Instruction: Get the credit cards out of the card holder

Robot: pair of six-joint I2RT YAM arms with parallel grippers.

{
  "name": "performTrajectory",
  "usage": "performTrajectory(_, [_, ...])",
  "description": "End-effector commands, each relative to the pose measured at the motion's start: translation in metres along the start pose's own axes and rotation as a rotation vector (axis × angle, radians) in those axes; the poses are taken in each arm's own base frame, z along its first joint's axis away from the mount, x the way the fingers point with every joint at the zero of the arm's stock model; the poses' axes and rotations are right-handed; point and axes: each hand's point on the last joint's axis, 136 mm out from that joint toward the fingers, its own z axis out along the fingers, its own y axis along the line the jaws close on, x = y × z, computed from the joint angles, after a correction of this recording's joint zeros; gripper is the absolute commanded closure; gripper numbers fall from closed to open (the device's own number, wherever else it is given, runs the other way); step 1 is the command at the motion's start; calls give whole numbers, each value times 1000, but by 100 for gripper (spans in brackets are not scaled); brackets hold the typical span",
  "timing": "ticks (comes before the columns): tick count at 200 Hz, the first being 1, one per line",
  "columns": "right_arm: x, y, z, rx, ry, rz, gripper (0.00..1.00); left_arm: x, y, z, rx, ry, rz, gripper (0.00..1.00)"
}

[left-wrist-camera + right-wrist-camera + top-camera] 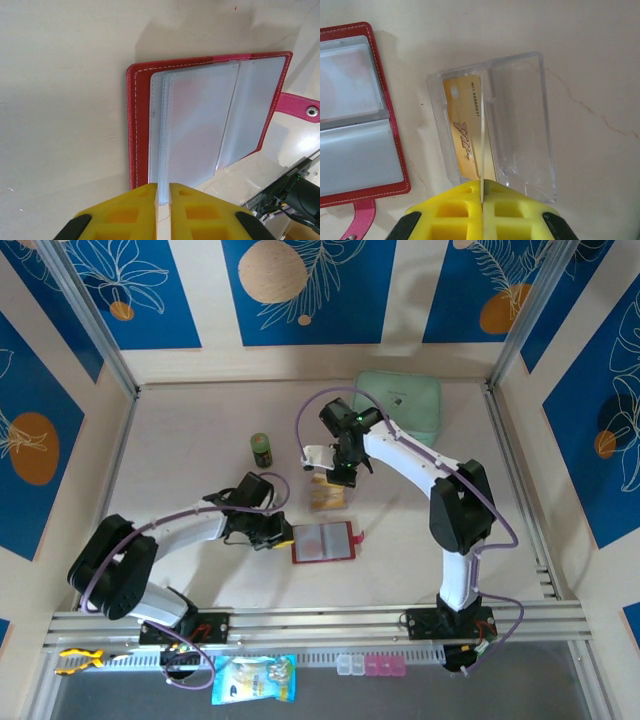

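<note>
Right gripper point(482, 187) has its yellow fingers pressed together on a thin pale card point(482, 150), seen edge-on and upright over a clear plastic box point(520, 115). A tan-orange card point(462, 135) with dark lettering lies flat inside that box. From above, the right gripper point(340, 475) hangs over the box point(328, 495) and hides part of it.

The red card holder point(323, 542) lies open on the table point(200, 420), just near of the box, its snap tab point(358, 536) sticking out on the right. The left gripper point(163, 192) sits at the holder's left edge. Its fingers are close together with a slim gap, and the edge of the clear sleeves point(200, 120) runs into it; whether they grip the sleeve cannot be told.

A mint-green zip case point(400, 405) lies at the far side, and a small green can point(261, 449) stands left of the box, both apart from the holder.
</note>
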Motion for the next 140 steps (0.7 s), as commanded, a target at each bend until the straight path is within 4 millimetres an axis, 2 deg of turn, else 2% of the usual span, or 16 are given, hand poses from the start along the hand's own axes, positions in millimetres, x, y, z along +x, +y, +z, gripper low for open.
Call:
performTrajectory(1, [-1,5,2,-54,-11,-28,100,-2,4,-4,-1,-24,-26,87])
performTrajectory(39, [7,5,15,-80,8,-13,100,-1,8,-5,-2,-27,-37,87])
performTrajectory(77, [9,7,26,-101,15,6,91,0,9,-6,2,-28,-40,86])
performTrajectory(101, [9,4,25,-87,16,16,86,-1,8,-6,4,-30,-39,86])
performTrajectory(140, [6,5,11,-61,-2,34,84,-2,6,-4,13,-23,-36,86])
